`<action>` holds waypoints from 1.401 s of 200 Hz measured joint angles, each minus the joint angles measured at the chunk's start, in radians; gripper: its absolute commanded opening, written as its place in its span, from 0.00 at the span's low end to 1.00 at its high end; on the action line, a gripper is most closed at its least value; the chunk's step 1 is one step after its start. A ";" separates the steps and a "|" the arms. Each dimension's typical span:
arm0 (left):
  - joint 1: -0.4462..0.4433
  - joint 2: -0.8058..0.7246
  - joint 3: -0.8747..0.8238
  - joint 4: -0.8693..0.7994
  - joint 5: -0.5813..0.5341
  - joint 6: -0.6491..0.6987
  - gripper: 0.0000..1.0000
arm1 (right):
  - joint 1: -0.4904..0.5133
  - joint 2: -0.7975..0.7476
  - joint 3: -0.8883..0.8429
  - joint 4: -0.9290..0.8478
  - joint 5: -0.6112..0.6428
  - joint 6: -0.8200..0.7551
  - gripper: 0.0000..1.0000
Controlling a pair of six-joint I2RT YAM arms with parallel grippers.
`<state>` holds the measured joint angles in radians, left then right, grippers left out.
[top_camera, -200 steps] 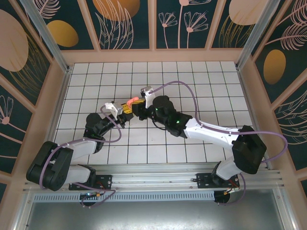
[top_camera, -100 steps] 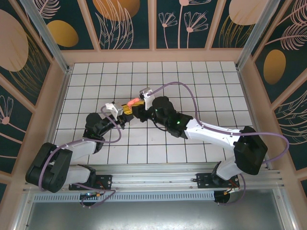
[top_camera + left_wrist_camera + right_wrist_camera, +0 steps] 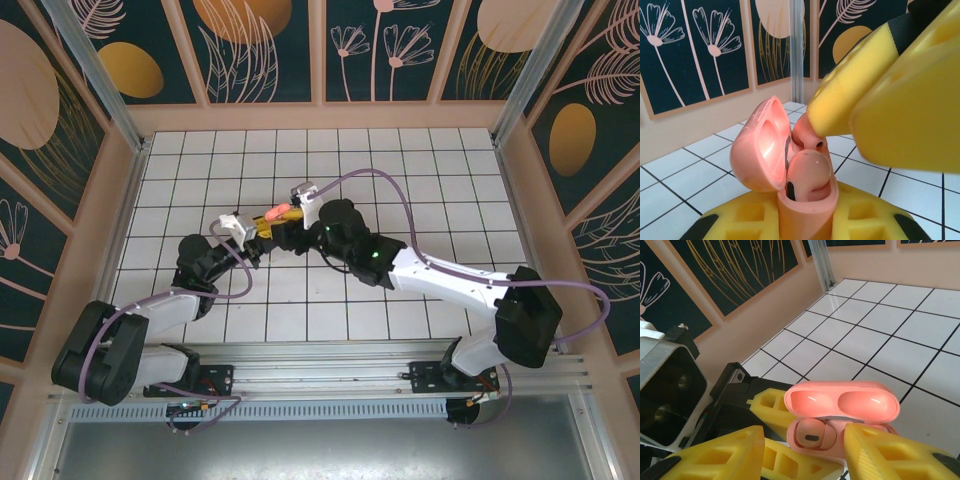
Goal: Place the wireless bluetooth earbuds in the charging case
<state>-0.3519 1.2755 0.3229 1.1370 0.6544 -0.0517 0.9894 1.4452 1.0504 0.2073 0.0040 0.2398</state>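
White tiled floor ringed by floral panels.

Bright, even light; blurred foreground

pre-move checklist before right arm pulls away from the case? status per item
1. Charging case clamped in left gripper: ok, it stands upright between the yellow fingers.
2. Lid open: ok, hinged back.
3. Near earbud seated: ok, down in its slot.
4. Far earbud seated: cannot tell. It sits higher than the near one, and a right finger has its tip on it.
5. Right gripper open: ok, fingers stand apart on either side of the case front.
6. Far slot visible from the right wrist: not ok, a finger covers it.
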 measured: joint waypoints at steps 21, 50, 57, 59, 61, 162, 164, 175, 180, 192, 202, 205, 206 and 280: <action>0.000 -0.002 0.006 0.004 0.011 0.000 0.10 | -0.016 -0.026 0.008 -0.026 -0.010 -0.003 0.50; 0.000 -0.003 0.016 0.004 0.041 0.004 0.10 | -0.078 -0.053 0.028 -0.058 -0.059 -0.002 0.53; 0.000 -0.003 0.018 0.004 0.047 0.007 0.10 | -0.095 -0.055 0.036 -0.063 -0.079 0.000 0.54; 0.000 -0.004 0.018 0.004 0.048 0.007 0.10 | -0.101 -0.056 0.040 -0.067 -0.087 0.002 0.54; 0.000 -0.004 0.019 0.004 0.049 0.007 0.10 | -0.106 -0.057 0.043 -0.070 -0.095 0.001 0.54; 0.000 -0.027 0.050 -0.021 0.132 0.015 0.10 | -0.259 0.039 0.228 -0.256 -0.543 0.021 0.59; 0.000 -0.027 0.050 -0.021 0.132 0.015 0.10 | -0.259 0.041 0.228 -0.259 -0.546 0.021 0.59; 0.000 -0.027 0.050 -0.026 0.132 0.016 0.10 | -0.259 0.047 0.228 -0.275 -0.562 0.022 0.59; 0.000 -0.027 0.050 -0.028 0.132 0.016 0.10 | -0.261 0.048 0.228 -0.280 -0.568 0.024 0.59; 0.000 -0.027 0.051 -0.035 0.132 0.019 0.10 | -0.264 0.046 0.228 -0.278 -0.581 0.028 0.59; 0.000 -0.027 0.051 -0.040 0.132 0.021 0.10 | -0.267 0.042 0.227 -0.279 -0.586 0.031 0.59; 0.000 -0.027 0.051 -0.041 0.132 0.022 0.10 | -0.268 0.041 0.227 -0.279 -0.587 0.032 0.59; 0.000 -0.027 0.051 -0.042 0.132 0.022 0.10 | -0.269 0.040 0.227 -0.279 -0.588 0.034 0.59; 0.000 -0.027 0.051 -0.043 0.126 0.023 0.10 | -0.303 -0.119 0.096 -0.249 -0.589 0.137 0.34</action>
<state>-0.3519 1.2480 0.3744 1.0939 0.7799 -0.0292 0.6861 1.3266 1.1461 -0.0414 -0.5850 0.3771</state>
